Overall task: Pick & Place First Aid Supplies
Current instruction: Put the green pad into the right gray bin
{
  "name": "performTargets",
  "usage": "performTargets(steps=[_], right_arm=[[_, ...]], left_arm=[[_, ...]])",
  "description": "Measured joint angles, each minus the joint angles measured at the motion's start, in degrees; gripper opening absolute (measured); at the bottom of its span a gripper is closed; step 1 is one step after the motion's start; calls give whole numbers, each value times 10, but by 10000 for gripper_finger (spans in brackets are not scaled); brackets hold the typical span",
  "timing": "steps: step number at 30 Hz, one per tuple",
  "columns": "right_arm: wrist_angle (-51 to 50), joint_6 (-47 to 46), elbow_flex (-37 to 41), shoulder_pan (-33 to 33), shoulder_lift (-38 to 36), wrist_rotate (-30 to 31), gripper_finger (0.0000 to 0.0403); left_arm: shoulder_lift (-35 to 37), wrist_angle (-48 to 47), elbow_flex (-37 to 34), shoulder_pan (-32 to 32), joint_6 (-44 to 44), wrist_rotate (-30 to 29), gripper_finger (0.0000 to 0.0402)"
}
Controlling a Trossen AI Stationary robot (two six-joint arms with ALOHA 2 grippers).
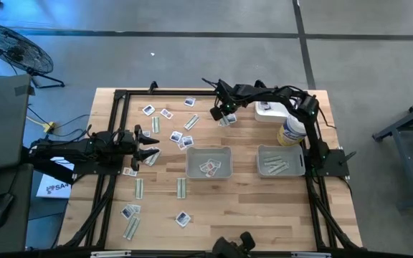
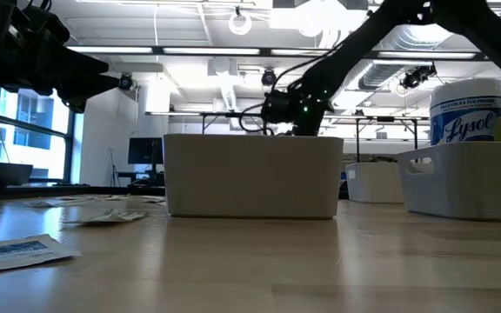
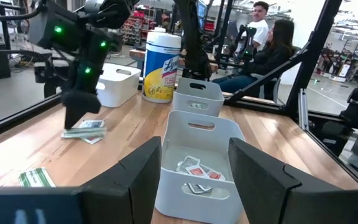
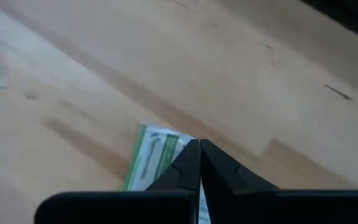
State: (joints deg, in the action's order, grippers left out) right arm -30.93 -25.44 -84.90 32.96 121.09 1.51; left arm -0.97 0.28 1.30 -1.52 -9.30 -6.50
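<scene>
My right gripper (image 4: pixel 199 146) is shut on nothing just above a green-striped strip packet (image 4: pixel 151 155) on the table (image 4: pixel 229 74); I'd open it and reach down. Left gripper (image 3: pixel 194 165) hangs open.

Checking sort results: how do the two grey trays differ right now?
The middle tray holds squarish white packets; the right tray holds long pale strips. The middle tray stands alone on bare wood, while the right tray has the wipes bottle just behind it. The left gripper looks straight at the middle tray; the right tray sits beyond it. Shared: both are grey, rectangular, open-topped, with handle slots, side by side.
</scene>
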Motion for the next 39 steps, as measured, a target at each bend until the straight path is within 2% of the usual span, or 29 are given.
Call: performTargets(steps=[6, 12, 16, 25, 30, 39], right_arm=[[-19, 8, -3, 1, -45, 16, 1], [-61, 11, -3, 0, -66, 59, 1], [-79, 11, -3, 6, -59, 98, 1], [-69, 13, -3, 37, -20, 92, 1], [-69, 15, -3, 41, -10, 85, 24], [-69, 30, -3, 40, -10, 65, 92]], left_arm=[[0, 0, 0, 0, 0, 0, 186], [0, 0, 0, 0, 0, 0, 186], [0, 0, 0, 0, 0, 0, 186], [0, 0, 0, 0, 0, 0, 186], [0, 0, 0, 0, 0, 0, 186], [0, 0, 0, 0, 0, 0, 186]])
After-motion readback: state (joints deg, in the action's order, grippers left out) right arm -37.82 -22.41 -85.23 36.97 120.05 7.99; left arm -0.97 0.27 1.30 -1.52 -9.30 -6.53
